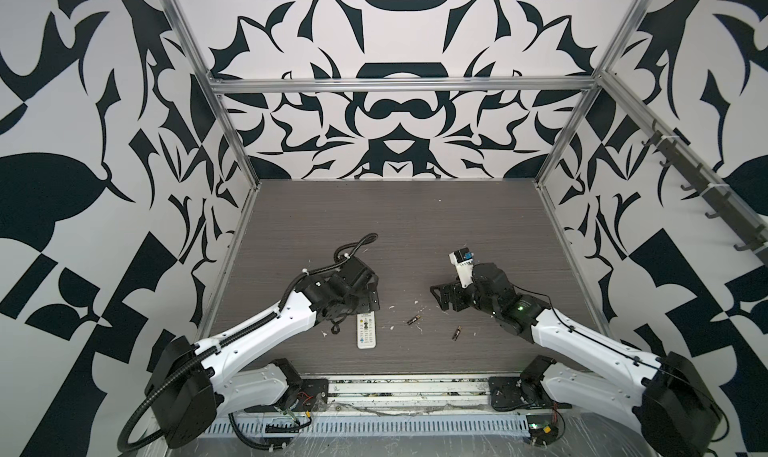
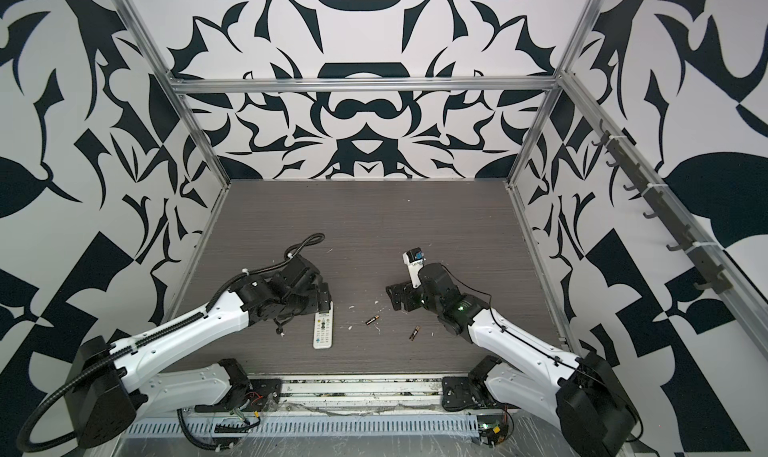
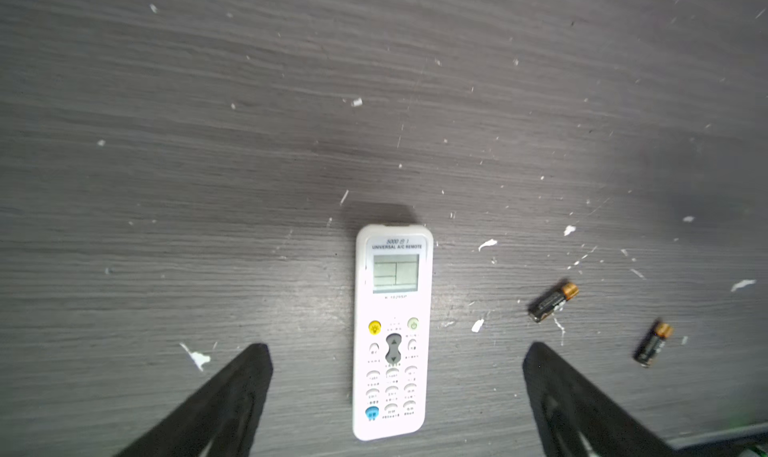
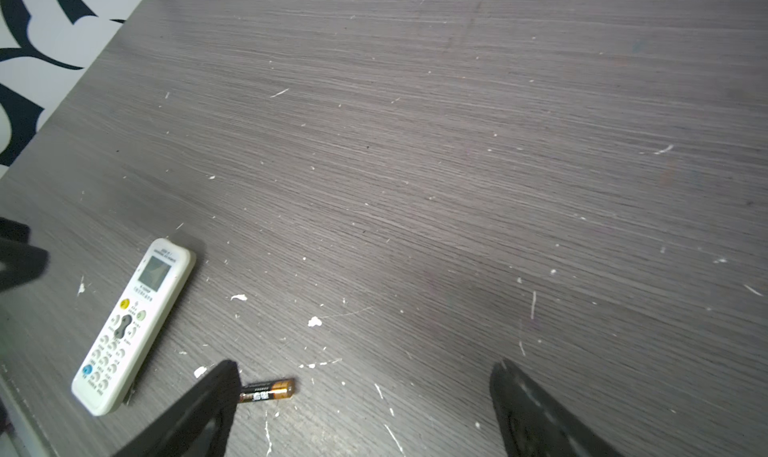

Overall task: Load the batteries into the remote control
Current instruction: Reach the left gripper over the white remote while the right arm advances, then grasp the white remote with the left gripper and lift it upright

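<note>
White remote control (image 3: 390,334) beneath wide-spread left tool (image 3: 397,346)

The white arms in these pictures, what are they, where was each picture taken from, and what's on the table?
They are two robot arms, each ending in a two-fingered gripper. Two pictures look down from overhead; two come from cameras on the wrists, showing black fingertips. The left gripper is open over the remote control, which lies buttons up on the grey table. The right gripper is open too. Two batteries lie loose beside the remote, among white scraps. Nothing is held.
</note>
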`<state>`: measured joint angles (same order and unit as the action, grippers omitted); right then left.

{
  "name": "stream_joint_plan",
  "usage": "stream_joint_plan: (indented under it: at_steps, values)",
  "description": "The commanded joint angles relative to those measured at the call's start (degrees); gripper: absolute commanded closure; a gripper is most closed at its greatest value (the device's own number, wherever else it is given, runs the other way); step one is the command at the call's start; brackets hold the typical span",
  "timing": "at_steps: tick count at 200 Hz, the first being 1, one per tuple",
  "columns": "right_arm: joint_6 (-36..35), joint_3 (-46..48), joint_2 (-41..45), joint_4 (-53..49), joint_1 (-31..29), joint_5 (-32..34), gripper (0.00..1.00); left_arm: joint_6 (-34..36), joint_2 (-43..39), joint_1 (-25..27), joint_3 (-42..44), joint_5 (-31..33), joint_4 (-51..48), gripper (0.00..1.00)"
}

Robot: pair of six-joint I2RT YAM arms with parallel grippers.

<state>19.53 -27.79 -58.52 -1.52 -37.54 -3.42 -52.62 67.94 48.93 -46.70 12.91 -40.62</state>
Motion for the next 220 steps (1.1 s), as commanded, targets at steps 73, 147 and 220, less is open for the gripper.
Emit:
stream_joint_plan:
  at_steps: [73, 147, 220]
  values:
    - [1.9, 3.7, 2.0, 4.6, -2.3, -1.1, 0.03, -7.9, 10.2, 6.2, -0.5, 4.8, -2.6, 0.02]
    - [1.1, 4.4, 0.0, 7.4, -2.3, -2.2, 0.03, -1.8, 18.5, 1.1, -3.3, 3.3, 2.6, 0.12]
    - [0.6, 4.3, -1.2, 9.3, -2.3, -1.1, 0.03, -3.0, 24.3, 0.9, -2.6, 0.4, 5.3, 0.27]
